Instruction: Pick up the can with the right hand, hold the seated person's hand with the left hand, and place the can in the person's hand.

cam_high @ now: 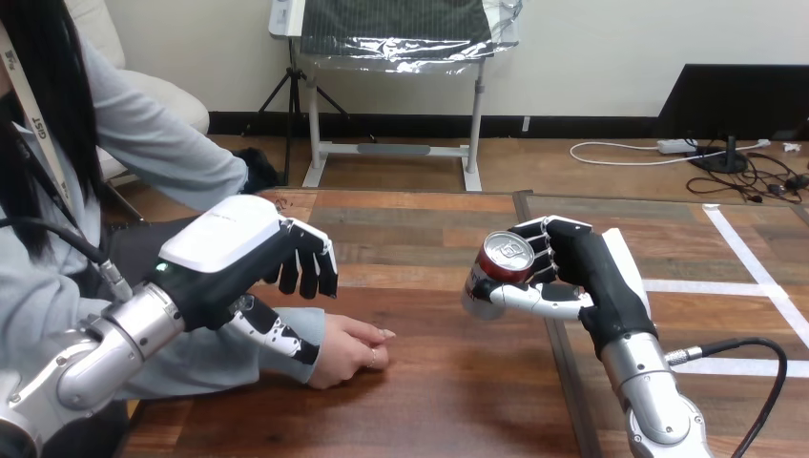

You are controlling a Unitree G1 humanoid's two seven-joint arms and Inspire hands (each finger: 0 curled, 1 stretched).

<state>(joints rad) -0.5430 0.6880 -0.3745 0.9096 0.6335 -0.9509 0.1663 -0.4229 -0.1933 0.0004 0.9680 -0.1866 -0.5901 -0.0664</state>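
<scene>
The can point(501, 272) is sitting tilted in the right hand point(584, 277), just right of the frame's centre and clear of the wooden table point(448, 401), with fingers and thumb wrapping round its body. At lower centre-left, the person's hand point(355, 348) is resting loosely curled on the table. The left hand point(238, 253) is hovering over that wrist, its fingers hanging relaxed and gripping nothing, its thumb point(272, 334) lying against the wrist.

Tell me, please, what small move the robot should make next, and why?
Probably ease the left hand slightly down and left at the person's wrist, while holding still the can. The right hand grips it clear of the table, the left hand stands over the person's wrist, and bare wood separates the can from that curled hand.
</scene>
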